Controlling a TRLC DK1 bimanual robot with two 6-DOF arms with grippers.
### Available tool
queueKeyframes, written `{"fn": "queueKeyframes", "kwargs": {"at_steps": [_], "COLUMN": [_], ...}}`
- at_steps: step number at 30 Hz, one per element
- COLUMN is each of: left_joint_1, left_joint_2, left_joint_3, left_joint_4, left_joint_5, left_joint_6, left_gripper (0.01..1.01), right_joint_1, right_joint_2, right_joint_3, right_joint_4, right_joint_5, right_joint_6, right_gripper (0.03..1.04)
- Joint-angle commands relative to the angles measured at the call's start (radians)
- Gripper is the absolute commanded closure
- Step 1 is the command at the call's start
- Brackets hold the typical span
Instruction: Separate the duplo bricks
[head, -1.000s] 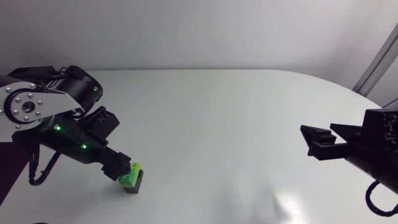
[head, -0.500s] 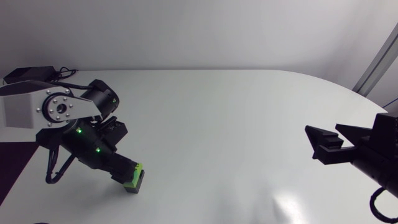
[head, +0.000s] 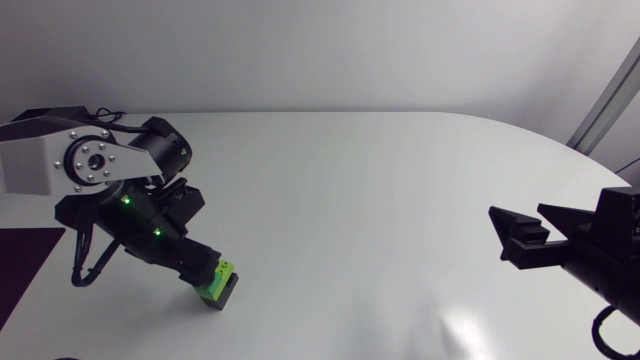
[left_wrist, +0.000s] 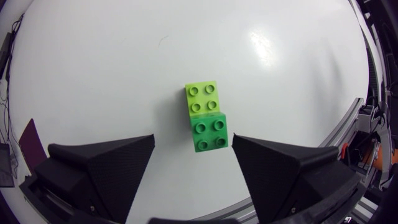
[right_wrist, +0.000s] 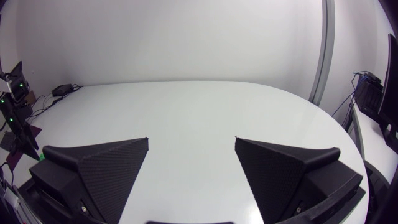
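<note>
- Table (head: 350, 180): white, rounded edge.
- Left arm (head: 110, 190): enters at 9 o'clock and angles down toward 7 o'clock.
- Right arm (head: 610, 255): at 4 o'clock, well apart from the bricks.
- Right gripper (right_wrist: 192, 140): fingers wide apart, holding nothing.
- Left gripper (left_wrist: 193, 138): fingers wide, either side of the bricks, neither touching.
- Dark green brick (left_wrist: 209, 132): on top of the light green brick at 7 o'clock, between the left fingertips.
- Light green brick (left_wrist: 203, 98): partly underneath it, just ahead of the fingertips.

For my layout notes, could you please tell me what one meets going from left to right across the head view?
left arm → two green duplo bricks → right arm
</note>
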Motion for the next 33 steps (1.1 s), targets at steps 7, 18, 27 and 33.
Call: {"fn": "queueKeyframes", "kwargs": {"at_steps": [7,18,27,33], "left_joint_1": [-0.072,-0.087,-0.043,-0.017], "left_joint_2": [0.030,0.113,0.128,0.132], "left_joint_3": [0.024,0.024,0.016,0.009], "left_joint_4": [-0.014,0.005,0.033,0.039], "left_joint_5": [-0.002,-0.004,-0.004,-0.004], "left_joint_6": [-0.038,-0.050,-0.056,-0.064], "left_gripper": [0.156,0.159,0.387,0.490], "right_joint_1": [-0.007,-0.008,-0.008,-0.007], "right_joint_2": [-0.006,-0.008,0.000,0.003], "right_joint_3": [-0.036,-0.048,-0.051,-0.051], "right_joint_4": [0.004,0.007,0.030,0.032], "right_joint_5": [0.002,0.000,-0.001,-0.001], "right_joint_6": [0.019,0.016,0.017,0.019], "right_gripper": [0.06,0.06,0.06,0.06]}}
